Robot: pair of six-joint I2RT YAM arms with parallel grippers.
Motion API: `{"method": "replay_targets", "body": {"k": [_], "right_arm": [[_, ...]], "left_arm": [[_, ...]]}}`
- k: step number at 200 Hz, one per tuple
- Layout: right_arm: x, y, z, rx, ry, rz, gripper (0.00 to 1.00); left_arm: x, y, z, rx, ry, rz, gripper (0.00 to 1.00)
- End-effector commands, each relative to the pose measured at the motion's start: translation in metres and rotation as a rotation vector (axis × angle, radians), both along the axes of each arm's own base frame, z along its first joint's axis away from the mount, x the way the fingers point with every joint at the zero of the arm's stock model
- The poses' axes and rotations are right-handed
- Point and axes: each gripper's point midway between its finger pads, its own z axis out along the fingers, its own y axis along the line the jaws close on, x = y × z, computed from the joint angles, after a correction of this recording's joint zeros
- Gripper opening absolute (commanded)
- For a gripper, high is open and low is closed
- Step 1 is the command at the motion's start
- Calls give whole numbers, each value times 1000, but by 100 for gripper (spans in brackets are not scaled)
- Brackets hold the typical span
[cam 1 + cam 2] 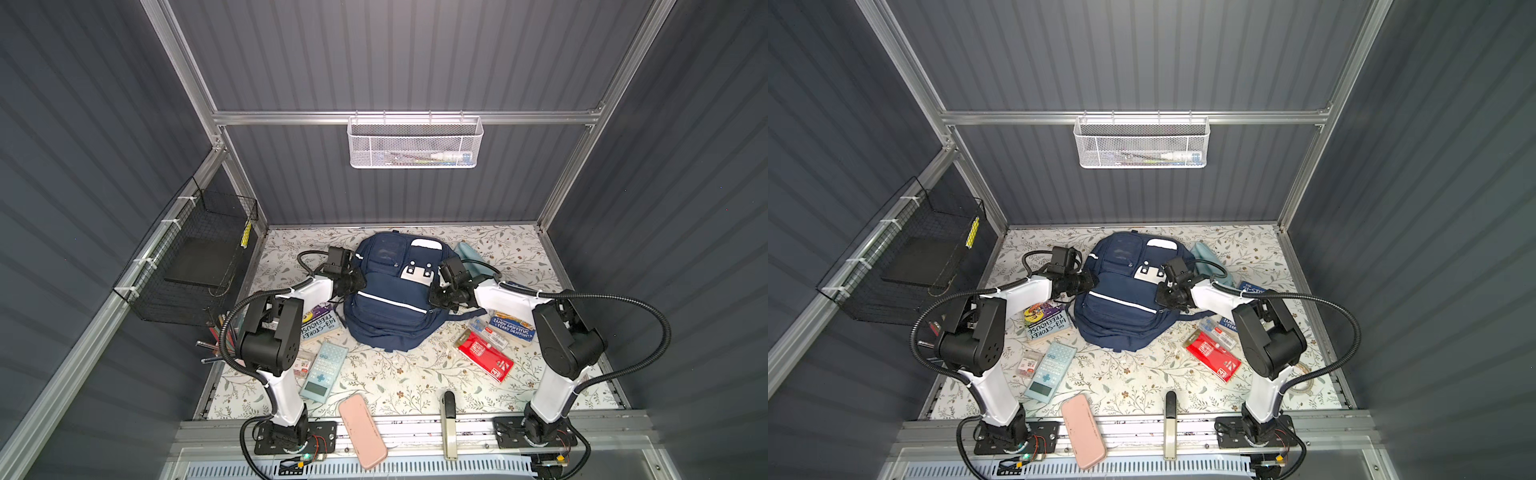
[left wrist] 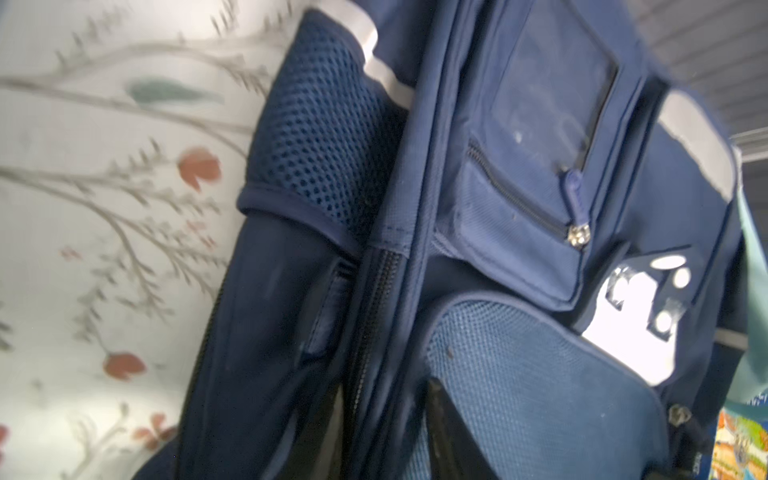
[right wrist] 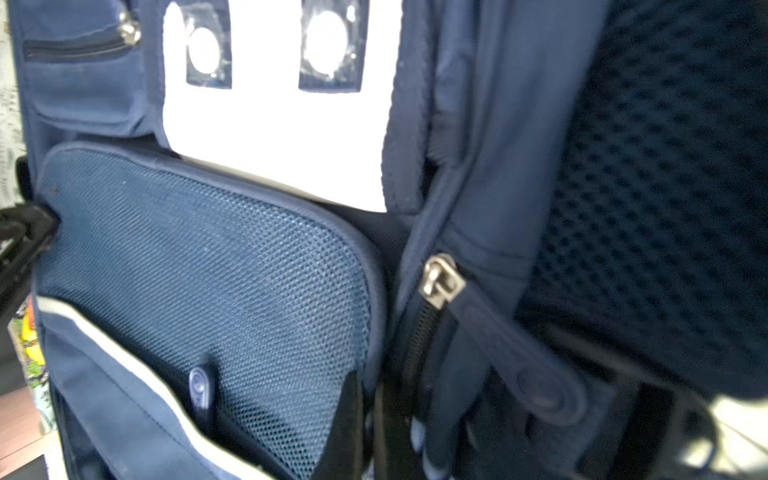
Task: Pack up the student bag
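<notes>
A: While both arms reach in, where's the student bag [image 1: 390, 307]?
B: Lying front-up at the middle back of the floral table [image 1: 395, 374], with a Treehouse book [image 1: 320, 326] just beside it on the left.
A: Left gripper [image 2: 384, 388]?
B: Partly closed. Its fingers [image 2: 440, 415] straddle the bag's zip seam [image 2: 374, 332] beside the mesh pocket [image 2: 519, 395], fabric pinched between them.
A: Right gripper [image 3: 370, 384]?
B: Jaws fully together at that pocket's other edge, near a metal zip slider [image 3: 440, 280]. Whether cloth is caught there, I can't tell.
</notes>
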Motion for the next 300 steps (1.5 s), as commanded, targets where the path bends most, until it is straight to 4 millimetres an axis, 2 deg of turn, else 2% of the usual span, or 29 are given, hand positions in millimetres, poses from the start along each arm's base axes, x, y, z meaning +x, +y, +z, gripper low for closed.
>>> {"method": "replay_targets", "body": {"k": [1, 35, 50, 72, 89, 97, 114, 136, 145, 156, 170, 184, 209, 220, 238, 253, 261, 270, 278, 280, 300], "right_arm": [[7, 32, 47, 141, -96, 49, 0], [9, 38, 108, 231, -236, -11, 0], [11, 41, 129, 248, -297, -41, 0], [15, 44, 135, 286, -311, -76, 0], [19, 47, 133, 291, -309, -78, 0], [20, 49, 131, 291, -301, -77, 0], [20, 53, 131, 305, -293, -69, 0], [17, 58, 136, 348, -274, -50, 0], [16, 61, 138, 358, -264, -37, 0], [13, 63, 139, 373, -256, -31, 0], [11, 64, 139, 388, -250, -35, 0], [9, 63, 136, 394, -243, -39, 0], [5, 59, 132, 398, -237, -50, 0], [3, 58, 133, 406, -237, -55, 0], [-2, 62, 131, 427, -221, -43, 0], [-11, 69, 130, 425, -210, -22, 0], [-15, 72, 127, 423, -201, -16, 0], [-19, 75, 123, 439, -184, -13, 0], [-20, 74, 119, 450, -176, -16, 0], [-20, 74, 118, 451, -176, -17, 0], [-21, 62, 113, 402, -191, 11, 0]], "left_arm": [[9, -16, 23, -62, -33, -65, 34], [20, -13, 66, -66, -98, -76, 36], [20, -11, 87, -66, -132, -69, 42], [14, -6, 104, -63, -148, -68, 57], [3, -6, 114, -60, -157, -87, 63], [-6, -14, 120, -81, -180, -129, 63], [-33, -47, 130, -50, -275, -307, 64], [-83, -94, 127, -1, -378, -594, 64], [-101, -106, 123, 47, -413, -674, 64], [-113, -116, 111, 167, -432, -726, 64], [-118, -120, 93, 303, -406, -747, 68], [-117, -121, 78, 362, -379, -743, 70], [-114, -123, 72, 381, -401, -713, 72], [-111, -117, 68, 423, -407, -687, 76], [-105, -107, 54, 506, -377, -644, 76], [-102, -108, 44, 520, -361, -642, 72], [-101, -112, 42, 507, -365, -651, 65], [-100, -117, 42, 493, -370, -663, 41], [-98, -118, 43, 493, -365, -663, 6], [-98, -118, 43, 494, -366, -663, 0], [-97, -117, 50, 498, -378, -654, 0]]}}
